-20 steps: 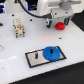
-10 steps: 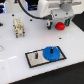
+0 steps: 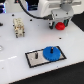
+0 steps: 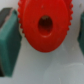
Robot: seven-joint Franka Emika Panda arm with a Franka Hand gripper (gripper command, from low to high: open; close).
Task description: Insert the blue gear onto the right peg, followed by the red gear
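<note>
The blue gear (image 3: 51, 53) lies flat on the right half of the grey black-bordered plate (image 3: 33, 60), with the right peg showing through its centre hole. The twin pin (image 3: 36, 52) stands bare on the plate's left half. The red gear (image 3: 60, 25) rests on the white table beyond the plate. My gripper (image 3: 58, 23) hangs right over it. In the wrist view the red gear (image 4: 45, 25) sits between the teal fingers (image 4: 7, 42). The gripper is open, with a gap showing on one side.
A small beige block-like object (image 3: 19, 27) stands at the exterior view's left. The white arm body (image 3: 57, 7) rises above the red gear. A pale object (image 3: 1, 48) sits at the far left edge.
The gripper has come slightly lower around the red gear. The blue gear and the plate have not moved.
</note>
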